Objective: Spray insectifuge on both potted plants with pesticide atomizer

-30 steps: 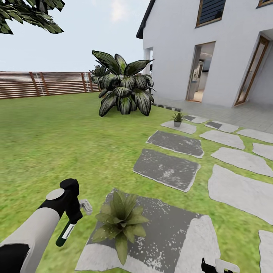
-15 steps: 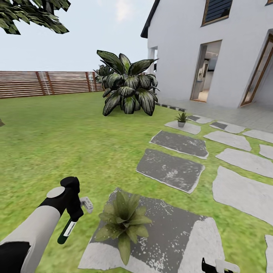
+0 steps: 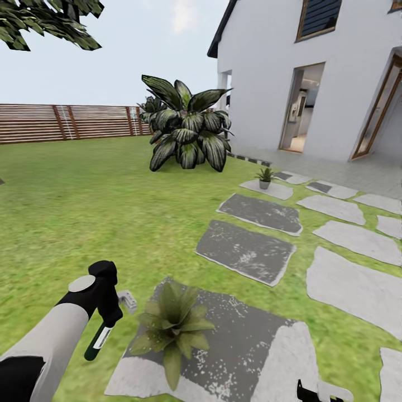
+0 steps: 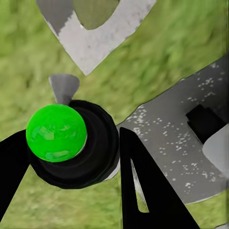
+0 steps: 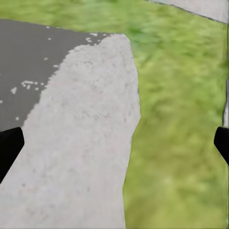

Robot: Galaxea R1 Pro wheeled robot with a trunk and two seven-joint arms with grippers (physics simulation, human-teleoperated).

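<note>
Left gripper jaws still clamp the atomizer, just left of the near plant; the view swung slightly, so spraying seems imminent. Right gripper jaws spread wide

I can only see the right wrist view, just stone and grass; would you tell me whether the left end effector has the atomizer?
Observer: Yes, the left end effector is shut on the pesticide atomizer, which hangs bottom-down over the grass.
Operator: Thank you. Where is the nearest plant?
Observer: The near potted plant stands on the dark stepping stone, just beside the atomizer.
Operator: And the other one?
Observer: The far potted plant stands on a pale stone up the path, near the house.
</note>
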